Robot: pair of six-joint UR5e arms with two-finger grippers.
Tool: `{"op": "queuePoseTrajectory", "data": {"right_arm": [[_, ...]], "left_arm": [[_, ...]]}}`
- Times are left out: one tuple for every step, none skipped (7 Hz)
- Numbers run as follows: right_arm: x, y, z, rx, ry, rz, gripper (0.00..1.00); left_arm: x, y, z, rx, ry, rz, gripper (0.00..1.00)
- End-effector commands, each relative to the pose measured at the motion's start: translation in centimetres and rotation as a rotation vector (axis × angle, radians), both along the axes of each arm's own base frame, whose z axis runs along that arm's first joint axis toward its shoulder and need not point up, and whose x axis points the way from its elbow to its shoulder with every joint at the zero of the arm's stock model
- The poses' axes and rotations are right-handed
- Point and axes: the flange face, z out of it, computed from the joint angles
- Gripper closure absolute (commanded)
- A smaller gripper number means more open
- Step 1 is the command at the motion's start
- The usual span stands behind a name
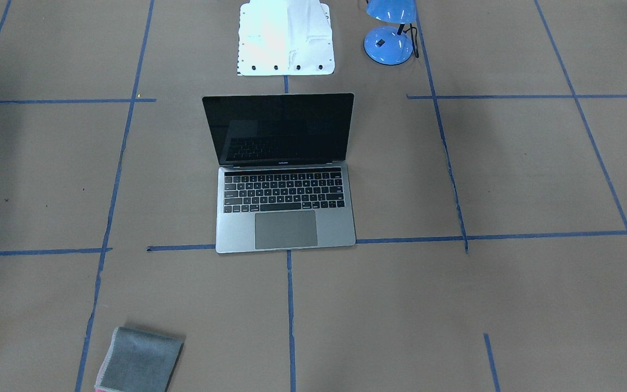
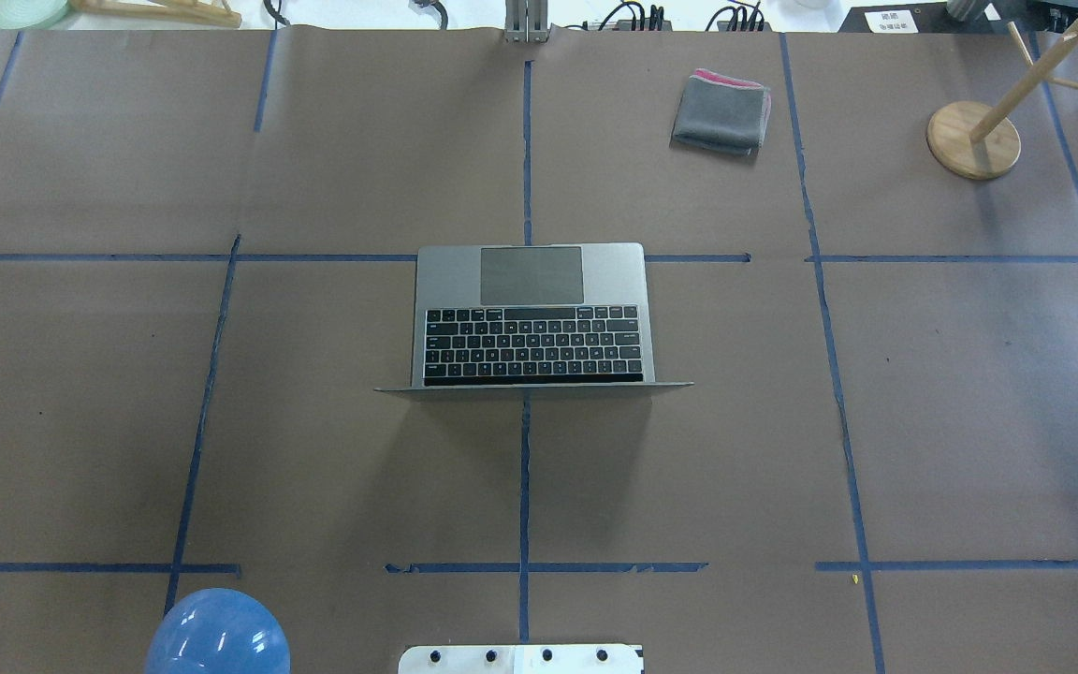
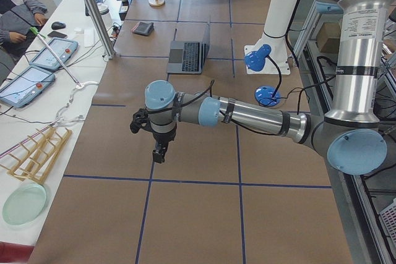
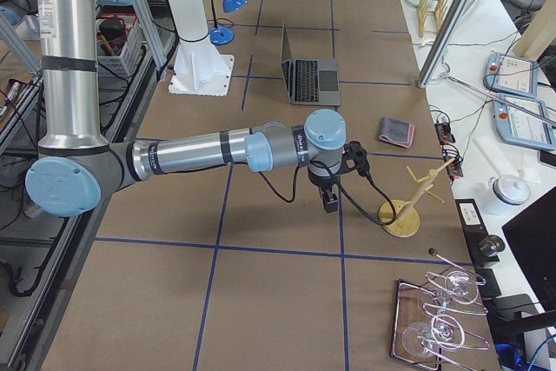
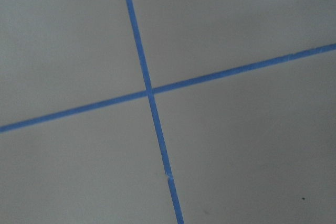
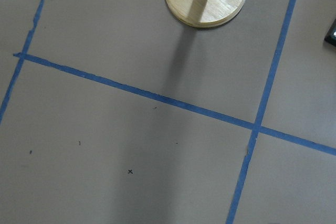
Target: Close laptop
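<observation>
The laptop (image 1: 285, 207) sits open at the middle of the surface (image 2: 969, 421), its base flat and square to the blue tape lines. Its lid (image 1: 278, 128) stands close to upright with the dark screen facing away from the robot, so the hinge is on the robot's side and the trackpad on the far side. Nothing touches it.

The left tool (image 3: 159, 153) hovers over bare surface toward the robot's left end, well apart from the laptop, and its wrist camera shows only crossed tape. The right tool (image 4: 331, 202) hangs toward the opposite end, near a wooden stand (image 2: 972, 140). Whether either tool is spread or pinched cannot be told from these pictures.

The task looks unstarted, with the approach as the step in hand. To do it well, one arm would likely come in behind the lid's top edge near its centre, then press forward and down along the hinge's arc. Light, steady pressure should keep the base from sliding or the lid from slamming.

A folded grey cloth (image 1: 139, 359) lies near the far edge, and a blue lamp (image 1: 389, 38) stands beside the robot's base.

On the surface by the right end, a dark tray (image 4: 398, 319) holds clear glasses (image 4: 443, 288), seemingly lying on their sides.
</observation>
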Motion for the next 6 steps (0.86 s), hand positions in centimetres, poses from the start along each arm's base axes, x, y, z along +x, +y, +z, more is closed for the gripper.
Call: {"op": "queuePoseTrajectory", "data": {"right_arm": [[-2.5, 0.1, -2.4, -0.043, -0.082, 0.062, 0.01], [-5.7, 0.5, -3.5, -0.048, -0.130, 0.100, 0.01], [-9.3, 1.2, -4.9, -0.067, -0.187, 0.123, 0.01], [-12.9, 2.0, -6.4, -0.081, -0.238, 0.147, 0.01], [-17.0, 3.1, -7.5, -0.101, -0.270, 0.157, 0.01], [-20.9, 4.7, -8.9, -0.113, -0.322, 0.153, 0.01]], "left_arm": [[1.9, -0.2, -1.7, 0.009, 0.113, -0.002, 0.00], [2.8, 0.3, -2.2, 0.011, 0.141, -0.028, 0.00], [5.9, 1.0, -2.0, 0.036, 0.152, 0.006, 0.00], [8.4, 1.4, -2.9, -0.046, 0.192, -0.051, 0.00], [13.6, 2.9, -5.3, -0.071, 0.260, -0.056, 0.00], [17.9, 5.8, -5.9, -0.092, 0.347, -0.053, 0.00]]}}
